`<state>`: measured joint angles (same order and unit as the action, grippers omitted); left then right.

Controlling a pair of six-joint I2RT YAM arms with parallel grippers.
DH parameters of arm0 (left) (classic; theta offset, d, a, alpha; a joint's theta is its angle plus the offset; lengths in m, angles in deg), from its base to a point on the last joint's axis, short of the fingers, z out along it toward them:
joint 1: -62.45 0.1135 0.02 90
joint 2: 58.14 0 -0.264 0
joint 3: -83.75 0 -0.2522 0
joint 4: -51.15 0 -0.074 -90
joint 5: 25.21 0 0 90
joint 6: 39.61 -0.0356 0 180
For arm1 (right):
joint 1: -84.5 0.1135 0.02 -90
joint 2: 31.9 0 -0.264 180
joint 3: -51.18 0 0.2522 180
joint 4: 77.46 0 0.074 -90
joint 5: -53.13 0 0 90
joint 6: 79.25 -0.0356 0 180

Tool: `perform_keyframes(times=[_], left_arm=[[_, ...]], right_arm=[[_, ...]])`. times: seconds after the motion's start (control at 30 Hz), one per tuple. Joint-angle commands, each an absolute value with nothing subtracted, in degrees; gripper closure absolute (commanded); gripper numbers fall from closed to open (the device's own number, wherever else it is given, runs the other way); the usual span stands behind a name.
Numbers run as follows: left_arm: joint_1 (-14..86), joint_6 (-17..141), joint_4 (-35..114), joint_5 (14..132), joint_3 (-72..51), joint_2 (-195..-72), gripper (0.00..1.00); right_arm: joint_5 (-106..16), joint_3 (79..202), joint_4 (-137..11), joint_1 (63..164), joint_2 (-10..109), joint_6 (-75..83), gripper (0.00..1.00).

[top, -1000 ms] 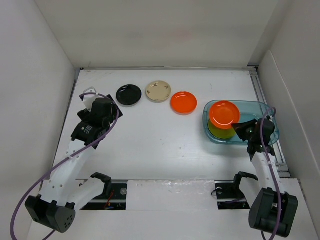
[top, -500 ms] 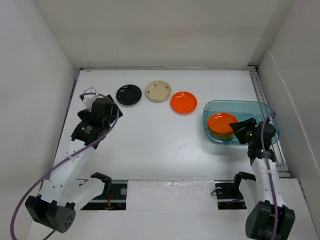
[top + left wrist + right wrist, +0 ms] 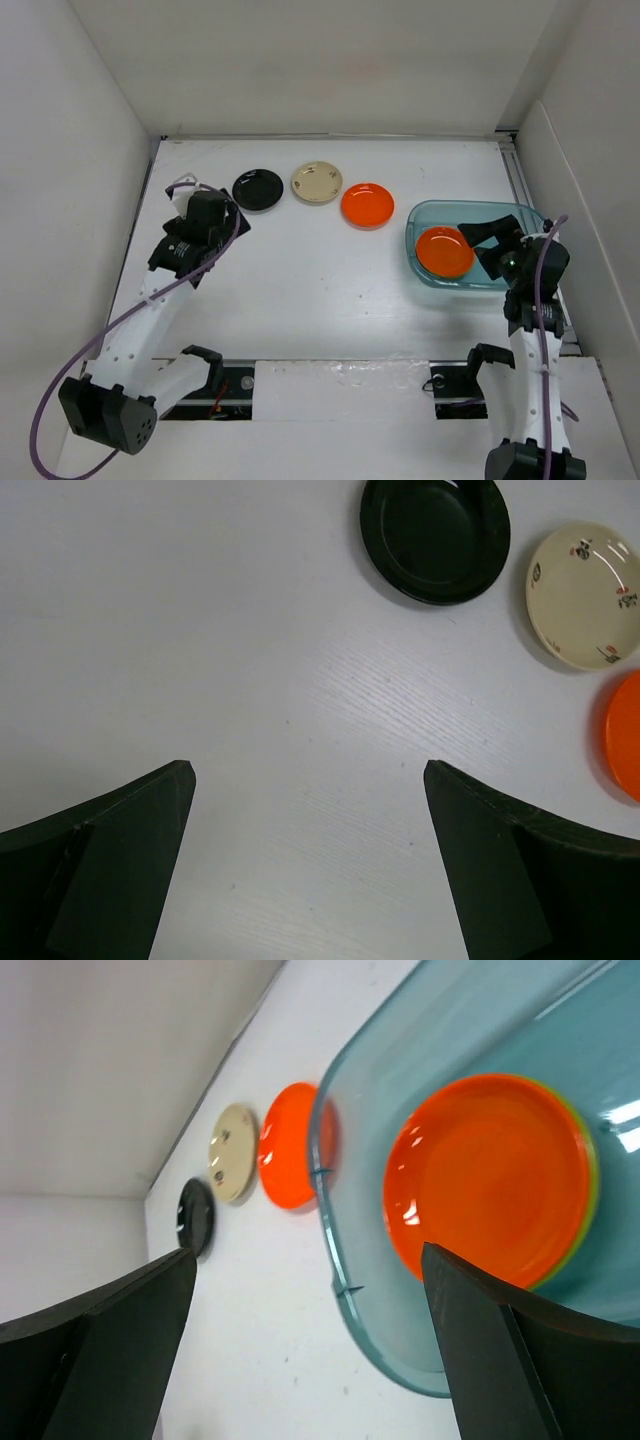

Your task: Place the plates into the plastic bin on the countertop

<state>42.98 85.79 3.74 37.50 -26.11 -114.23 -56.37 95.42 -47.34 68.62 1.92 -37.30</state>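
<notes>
Three stiff, glossy, probably slippery dishes, the black plate, cream plate and orange plate, lie on the worktop beside the plastic bin, likely best pinched at the rim, while the left gripper and right gripper hold their jaws open, empty.

Glossy orange plate, glare across its face, inside smooth translucent teal plastic bin. Matt white countertop, faintly grained. Shiny black plate at upper left; glazed cream plate.
</notes>
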Motion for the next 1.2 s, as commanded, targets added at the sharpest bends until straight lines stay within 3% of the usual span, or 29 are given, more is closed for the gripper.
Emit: perform_keyframes(times=[0.0, 0.1, 0.23, 0.37, 0.6, 0.87, 1.03, 1.17], left_arm=[[47.0, 89.8, 6.4, 49.3, -26.3, -116.9, 0.00], [47.0, 99.6, 13.3, 54.8, -31.8, -120.2, 0.00], [47.0, 113.4, 27.9, 54.1, -41.9, -124.7, 0.00], [47.0, 118.7, 38.7, 49.6, -43.7, -132.6, 0.00], [48.7, 121.2, 38.4, 49.0, -32.6, -153.9, 0.00], [52.0, 123.5, 34.8, 51.0, -22.2, -162.1, 0.00], [52.5, 123.5, 25.8, 51.7, -11.8, -169.1, 0.22], [52.5, 125.0, 23.1, 51.7, -9.4, -170.8, 0.23]], right_arm=[[-63.5, 98.6, -48.7, 71.1, 2.1, -36.3, 0.00], [-67.9, 100.4, -50.6, 73.7, 4.0, -35.7, 0.00], [-74.9, 101.7, -53.4, 77.4, 6.2, -35.0, 0.00], [-78.7, 104.7, -51.9, 78.9, 7.7, -33.6, 0.00], [-76.5, 104.7, -48.4, 79.4, 3.6, -31.1, 0.00], [-76.9, 103.5, -48.4, 79.4, 4.8, -31.1, 0.00], [-76.9, 104.9, -48.9, 79.4, 4.8, -31.1, 0.01], [-73.1, 108.2, -44.5, 79.4, 4.8, -29.9, 0.01]])
